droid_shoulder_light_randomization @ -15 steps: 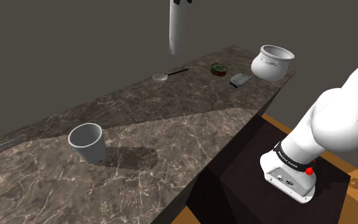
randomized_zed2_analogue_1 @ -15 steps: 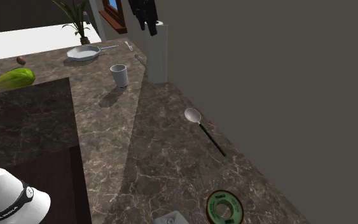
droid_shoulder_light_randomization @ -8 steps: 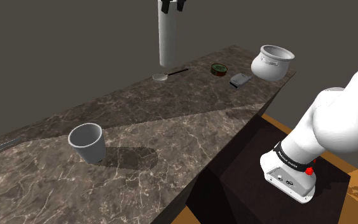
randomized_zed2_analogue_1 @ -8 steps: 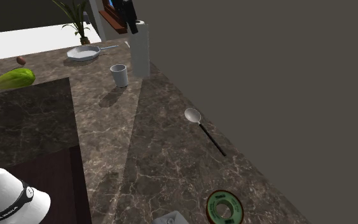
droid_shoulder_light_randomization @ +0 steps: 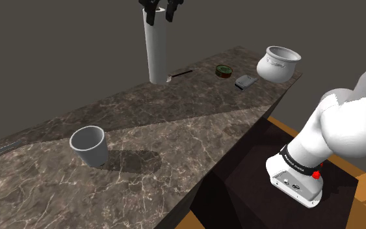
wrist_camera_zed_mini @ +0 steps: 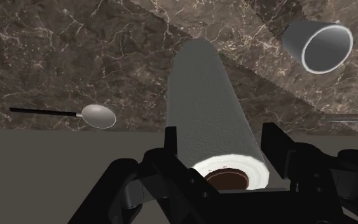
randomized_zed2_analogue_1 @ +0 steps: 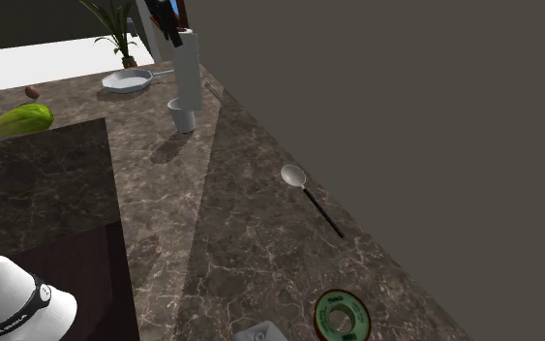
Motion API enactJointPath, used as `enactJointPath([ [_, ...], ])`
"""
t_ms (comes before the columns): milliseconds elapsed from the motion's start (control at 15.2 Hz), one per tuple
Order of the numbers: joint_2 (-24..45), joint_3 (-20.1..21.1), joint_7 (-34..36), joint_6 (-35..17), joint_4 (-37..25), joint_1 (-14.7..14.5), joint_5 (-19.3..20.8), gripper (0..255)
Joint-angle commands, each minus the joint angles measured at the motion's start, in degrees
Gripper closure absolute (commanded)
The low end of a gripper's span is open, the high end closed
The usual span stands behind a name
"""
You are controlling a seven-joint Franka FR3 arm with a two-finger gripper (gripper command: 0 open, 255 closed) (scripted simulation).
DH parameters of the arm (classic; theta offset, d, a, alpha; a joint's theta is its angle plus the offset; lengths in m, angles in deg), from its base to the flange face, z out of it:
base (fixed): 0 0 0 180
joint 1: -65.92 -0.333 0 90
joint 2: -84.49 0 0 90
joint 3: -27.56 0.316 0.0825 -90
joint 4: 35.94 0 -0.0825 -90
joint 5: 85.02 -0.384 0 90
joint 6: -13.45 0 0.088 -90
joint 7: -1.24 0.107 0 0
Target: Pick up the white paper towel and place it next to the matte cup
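"White paper towel (droid_shoulder_light_randomization: 156, 49) (randomized_zed2_analogue_1: 185, 68) (wrist_camera_zed_mini: 212, 108) — where was it found?"

"Aloft, sir. The roll hung upright from the black gripper (droid_shoulder_light_randomization: 161, 8) (randomized_zed2_analogue_1: 166, 15) (wrist_camera_zed_mini: 220, 149), over the dark veined counter (droid_shoulder_light_randomization: 194, 130) (randomized_zed2_analogue_1: 231, 223). I saw no part of it resting on the surface."

"State of the jaws?"

"Pinching the roll at its top end. The wrist view showed one finger pressed to each side, with the brown core between them."

"And the cup (droid_shoulder_light_randomization: 89, 144) (randomized_zed2_analogue_1: 181, 114) (wrist_camera_zed_mini: 318, 46)?"

"Grey, upright on the counter, mouth open. In the shoulder view it stood well apart from the roll, toward that view's lower left. In the second exterior view the roll's lower end overlapped the cup's rim — I could not tell the true gap from that angle."

"Other items?"

"A spoon (droid_shoulder_light_randomization: 181, 73) (randomized_zed2_analogue_1: 294, 176) (wrist_camera_zed_mini: 98, 115) with a dark handle lay flat on the counter beneath and beside the roll. A white pot (droid_shoulder_light_randomization: 277, 63) and a green tin (droid_shoulder_light_randomization: 223, 71) (randomized_zed2_analogue_1: 340, 317) stood near the counter's far end in the shoulder view. A pan (randomized_zed2_analogue_1: 125, 80) sat beyond the cup in the second exterior view."
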Motion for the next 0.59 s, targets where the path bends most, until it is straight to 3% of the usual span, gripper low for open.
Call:
enactJointPath([
  [0, 0.4, 1.6, 3.2, -0.4, 0.3, -1.4, 0.6, 255],
  [528, 6.5, 7.7, 15.1, 0.6, -5.0, -7.1, 4.6, 255],
])
